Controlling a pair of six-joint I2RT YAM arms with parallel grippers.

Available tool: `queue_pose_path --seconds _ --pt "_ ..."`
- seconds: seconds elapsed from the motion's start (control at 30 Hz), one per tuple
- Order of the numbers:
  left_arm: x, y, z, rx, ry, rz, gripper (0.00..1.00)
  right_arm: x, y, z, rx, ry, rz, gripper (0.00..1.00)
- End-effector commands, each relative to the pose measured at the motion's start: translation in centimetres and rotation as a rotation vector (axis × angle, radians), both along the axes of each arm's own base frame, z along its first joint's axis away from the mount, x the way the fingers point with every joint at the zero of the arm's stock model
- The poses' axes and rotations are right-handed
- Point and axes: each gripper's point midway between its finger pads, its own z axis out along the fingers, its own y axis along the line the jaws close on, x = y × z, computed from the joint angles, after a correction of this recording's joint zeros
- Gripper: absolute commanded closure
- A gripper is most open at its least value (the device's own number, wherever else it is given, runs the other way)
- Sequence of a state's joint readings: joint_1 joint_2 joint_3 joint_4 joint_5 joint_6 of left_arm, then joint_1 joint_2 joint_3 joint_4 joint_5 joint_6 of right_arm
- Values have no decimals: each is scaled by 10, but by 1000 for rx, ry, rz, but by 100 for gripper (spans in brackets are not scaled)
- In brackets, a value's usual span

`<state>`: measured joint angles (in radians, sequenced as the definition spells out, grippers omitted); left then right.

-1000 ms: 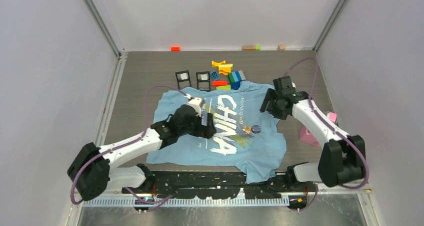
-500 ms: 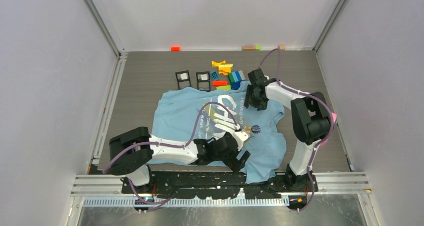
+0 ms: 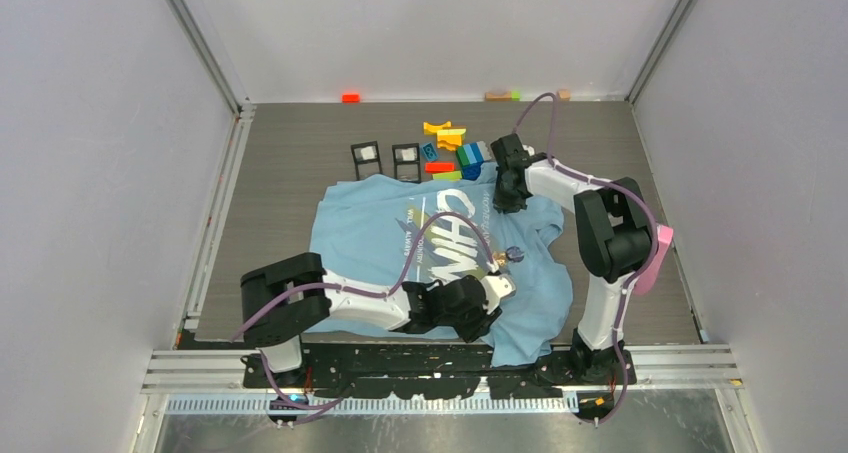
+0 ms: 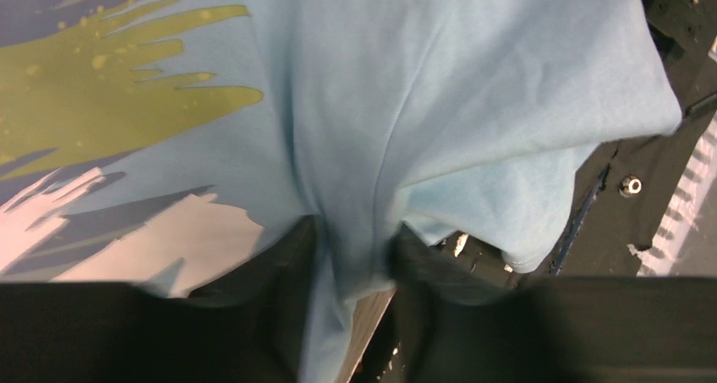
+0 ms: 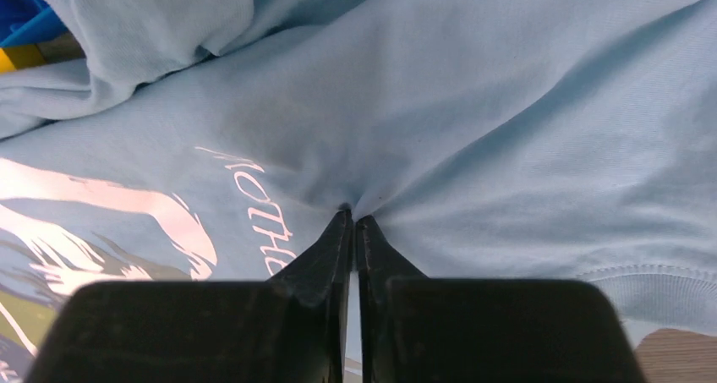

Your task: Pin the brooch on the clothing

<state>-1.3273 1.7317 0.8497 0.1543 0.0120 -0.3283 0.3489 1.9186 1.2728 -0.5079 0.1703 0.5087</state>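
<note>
The clothing point(image 3: 360, 223) is a light blue T-shirt with white lettering, spread on the table. The brooch point(image 3: 510, 256) is a tiny ornament lying on the shirt's right side, a little beyond my left gripper point(image 3: 500, 288). In the left wrist view, my left gripper point(image 4: 353, 243) is closing around a fold of the blue fabric point(image 4: 473, 79) near the shirt's near right hem. My right gripper point(image 3: 507, 198) sits at the shirt's far right part. Its fingers point(image 5: 353, 216) are pressed together on a small pinch of cloth point(image 5: 507, 104) beside small white text.
Coloured toy blocks point(image 3: 455, 148) lie just beyond the shirt, with two small black frames point(image 3: 366, 156) point(image 3: 406, 157) to their left. A pink object point(image 3: 655, 253) lies behind the right arm. The black base rail point(image 3: 400, 358) runs along the near edge under the hem.
My left arm swung from the shirt's chest to its near right hem and began closing around fabric. My right arm moved left from the sleeve to the shirt's far part and closed on cloth.
</note>
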Motion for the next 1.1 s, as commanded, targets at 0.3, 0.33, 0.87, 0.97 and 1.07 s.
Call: queue_pose_path --seconds 0.3,0.33,0.87,0.97,1.07 --pt "-58 8 0 88 29 -244 100 21 -18 -17 -119 22 -86 99" --pt "-60 10 1 105 23 -241 100 22 -19 -18 -122 25 -90 99" --pt "-27 13 50 112 -75 -14 16 15 12 68 105 -51 107 45" --pt "-5 19 77 63 -77 62 8 -6 2 99 99 -84 88 35" --pt "22 35 90 23 -41 124 6 -42 -18 95 69 -36 28 28"
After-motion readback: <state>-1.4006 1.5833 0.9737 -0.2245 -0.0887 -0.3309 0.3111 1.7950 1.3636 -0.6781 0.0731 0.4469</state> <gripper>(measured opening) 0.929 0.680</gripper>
